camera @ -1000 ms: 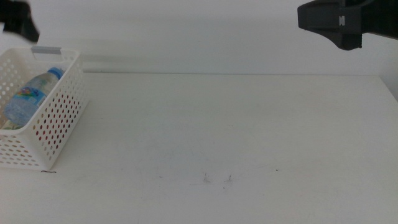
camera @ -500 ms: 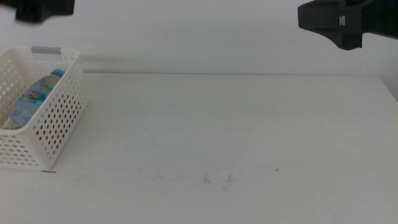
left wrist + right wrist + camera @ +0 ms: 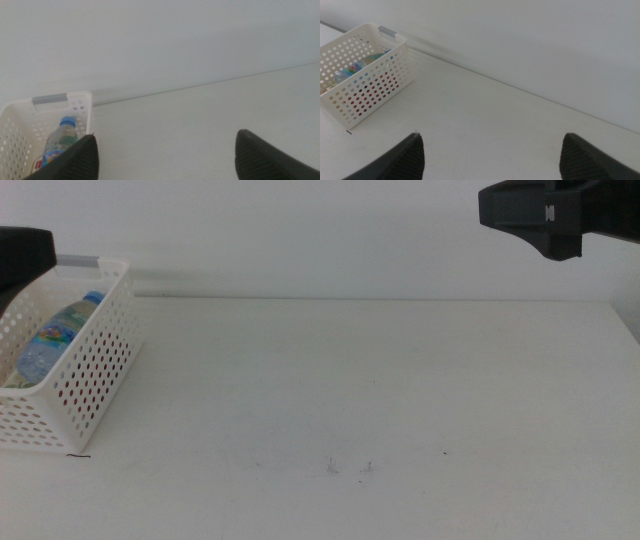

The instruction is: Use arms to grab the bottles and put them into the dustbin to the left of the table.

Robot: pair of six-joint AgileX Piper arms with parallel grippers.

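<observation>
- Across the middle view, a plain white matte tabletop (image 3: 380,390) is seen, marked only by a few small dark specks (image 3: 350,468); a bare pale wall is seen behind it.
- At the tabletop's left edge, the dustbin (image 3: 95,375) is set: white rectangular plastic, perforated sides, grey handle bar (image 3: 78,260).
- Inside it, the clear blue-capped water bottle (image 3: 52,340) is laid tilted; something red is glimpsed through the holes, not identifiable.
- Left gripper (image 3: 165,157) is held high beside the dustbin, fingers (image 3: 80,160) spread wide, nothing gripped.
- Right gripper (image 3: 490,157) is raised over the far right side, fingers (image 3: 585,157) likewise spread, nothing gripped.
</observation>
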